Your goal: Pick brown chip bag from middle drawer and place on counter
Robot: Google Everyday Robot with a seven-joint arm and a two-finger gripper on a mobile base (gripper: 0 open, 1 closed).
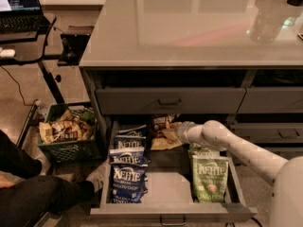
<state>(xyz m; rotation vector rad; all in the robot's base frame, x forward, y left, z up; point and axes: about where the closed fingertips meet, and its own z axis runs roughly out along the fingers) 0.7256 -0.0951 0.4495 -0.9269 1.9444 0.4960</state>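
Observation:
The middle drawer (170, 211) is pulled open below the glossy grey counter (189, 27). The brown chip bag (163, 129), dark brown on top and tan below, lies at the back of the drawer. My white arm reaches in from the right, and the gripper (179, 132) sits at the bag's right edge, against it. Its tip is hidden behind the wrist and the bag.
Several blue Kettle bags (127, 169) lie along the drawer's left side and green Kettle bags (208, 176) on the right. A shut drawer (170, 100) sits above. A green crate of snacks (66, 131) stands on the floor at left, next to a person's leg (42, 197) and a desk with a laptop (19, 6).

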